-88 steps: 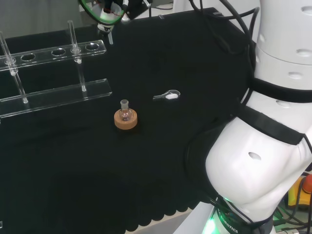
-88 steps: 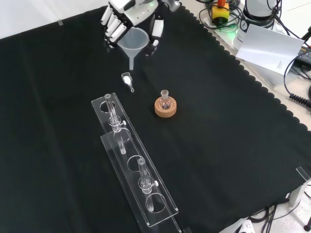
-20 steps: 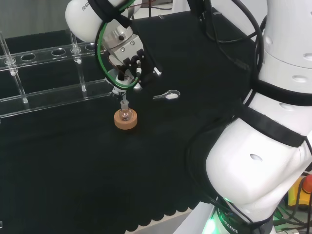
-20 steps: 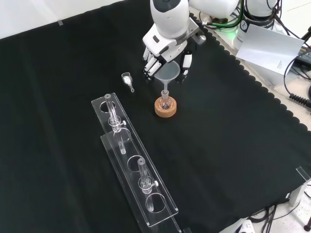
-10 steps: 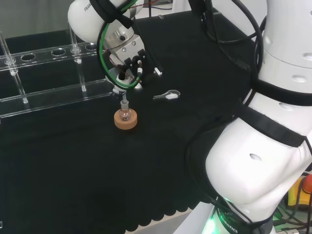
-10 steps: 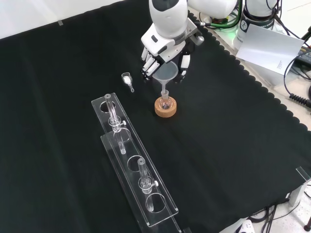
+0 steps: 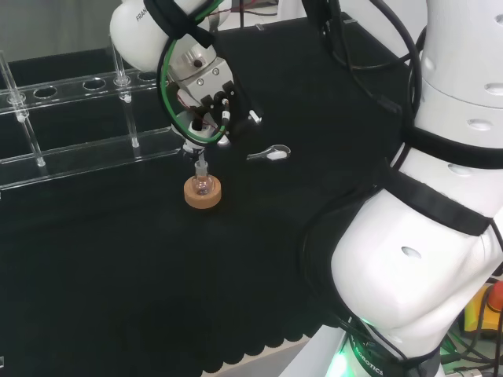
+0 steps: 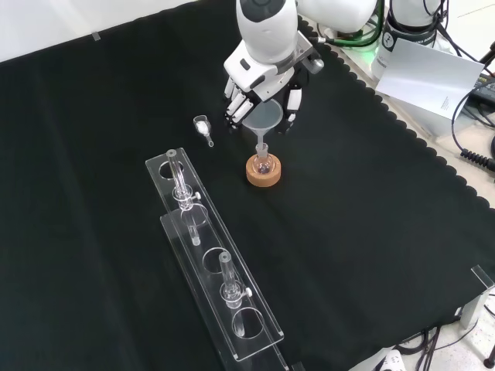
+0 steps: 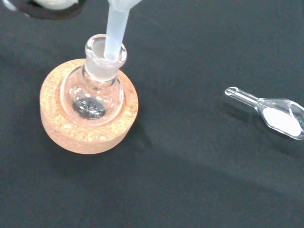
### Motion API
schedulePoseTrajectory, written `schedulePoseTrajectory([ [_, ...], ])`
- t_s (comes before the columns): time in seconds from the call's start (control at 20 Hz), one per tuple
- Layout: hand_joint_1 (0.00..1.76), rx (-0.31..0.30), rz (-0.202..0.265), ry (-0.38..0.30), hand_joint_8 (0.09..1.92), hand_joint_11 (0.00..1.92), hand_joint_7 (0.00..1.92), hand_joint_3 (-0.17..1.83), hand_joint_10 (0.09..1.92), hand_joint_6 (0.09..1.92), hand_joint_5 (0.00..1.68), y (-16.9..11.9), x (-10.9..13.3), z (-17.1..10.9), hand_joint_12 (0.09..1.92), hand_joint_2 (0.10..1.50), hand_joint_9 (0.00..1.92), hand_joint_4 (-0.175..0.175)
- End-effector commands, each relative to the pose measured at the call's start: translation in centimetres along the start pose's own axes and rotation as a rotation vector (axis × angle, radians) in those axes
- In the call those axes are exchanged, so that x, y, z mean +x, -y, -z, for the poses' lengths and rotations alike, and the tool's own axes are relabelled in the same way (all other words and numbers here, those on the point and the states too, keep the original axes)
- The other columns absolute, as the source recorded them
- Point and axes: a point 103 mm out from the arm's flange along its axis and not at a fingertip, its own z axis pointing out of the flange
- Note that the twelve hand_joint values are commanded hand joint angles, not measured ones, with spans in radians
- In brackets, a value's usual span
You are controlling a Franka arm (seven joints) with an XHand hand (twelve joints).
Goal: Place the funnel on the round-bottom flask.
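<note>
A small clear round-bottom flask stands in a cork ring near the middle of the cloth. Directly above it, my hand has its fingers curled round the bowl of a translucent funnel. In the wrist view the funnel's stem reaches down into the mouth of the flask, which rests in the cork ring. From the head view, the hand hangs over the flask, with the funnel's stem at its neck.
A small clear scoop with white powder lies on the cloth just beside the hand; it appears as the scoop in the wrist view. A long clear tube rack with glass tubes stands nearer the front camera. Papers and cables lie off the cloth's right edge.
The hand has carried the funnel from the far edge of the cloth to above the flask. Over the last second it has only shifted slightly, with the stem staying at the neck.
</note>
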Motion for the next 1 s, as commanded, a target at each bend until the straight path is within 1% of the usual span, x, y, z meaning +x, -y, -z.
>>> schedulePoseTrajectory([
  [0.05, 0.76, -0.005, -0.001, -0.003, 0.72, 0.98, 0.53, 0.41, 0.32, 0.88, 0.6, 0.0, -0.1, -0.4, 0.94, 0.77, 1.09, -0.096],
  [0.3, 0.76, -0.015, -0.001, -0.003, 0.72, 0.97, 0.53, 0.42, 0.32, 0.88, 0.61, -0.1, 0.0, -0.7, 0.93, 0.77, 1.08, -0.094],
  [1.0, 0.75, -0.001, 0.009, -0.029, 0.72, 0.96, 0.53, 0.42, 0.32, 0.88, 0.6, -0.4, 0.5, -1.8, 0.95, 0.77, 1.08, -0.092],
])
